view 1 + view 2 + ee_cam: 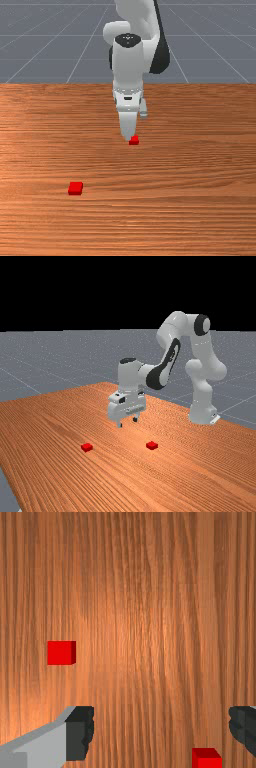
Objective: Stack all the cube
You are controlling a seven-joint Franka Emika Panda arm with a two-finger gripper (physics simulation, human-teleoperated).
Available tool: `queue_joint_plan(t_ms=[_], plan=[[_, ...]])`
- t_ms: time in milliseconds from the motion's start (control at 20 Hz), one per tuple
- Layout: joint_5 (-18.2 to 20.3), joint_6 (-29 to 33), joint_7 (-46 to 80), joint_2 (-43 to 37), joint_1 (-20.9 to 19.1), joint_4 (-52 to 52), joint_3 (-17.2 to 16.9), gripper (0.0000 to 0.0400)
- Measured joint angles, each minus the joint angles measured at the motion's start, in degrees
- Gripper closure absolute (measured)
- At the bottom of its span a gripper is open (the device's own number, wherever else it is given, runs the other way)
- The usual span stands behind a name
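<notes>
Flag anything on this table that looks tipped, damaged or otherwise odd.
Nothing stands out. The left red cube and the right red cube in the far view sit flat and apart on the table, with no visible damage. The open hand hovers above.

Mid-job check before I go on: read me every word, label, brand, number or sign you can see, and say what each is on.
No text can be read.
Dark strip on the arm: small pale marks, too small to read.
Dark round cap on the arm: small pale marks, too small to read.
Two red cubes: no marking visible on the faces shown.
</notes>
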Motion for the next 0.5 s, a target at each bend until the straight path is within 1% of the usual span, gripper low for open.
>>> queue_joint_plan(t_ms=[50,100,150,200,250,300,350,400,450,500], plan=[[0.0,0.0,0.0,0.0,0.0,0.0,0.0,0.0157],[0.0,0.0,0.0,0.0,0.0,0.0,0.0,0.0252],[0.0,0.0,0.0,0.0,0.0,0.0,0.0,0.0310],[0.0,0.0,0.0,0.0,0.0,0.0,0.0,0.0346],[0.0,0.0,0.0,0.0,0.0,0.0,0.0,0.0367],[0.0,-2.0,0.0,2.2,0.0,3.7,0.0,0.0223],[0.0,-2.9,0.0,3.6,0.0,6.0,0.0,0.0135],[0.0,-4.2,0.0,5.2,0.0,8.7,0.0,0.0082],[0.0,-3.2,0.0,5.6,0.0,8.6,0.0,0.0050],[0.0,-2.6,0.0,6.1,0.0,8.5,0.0,0.0030]])
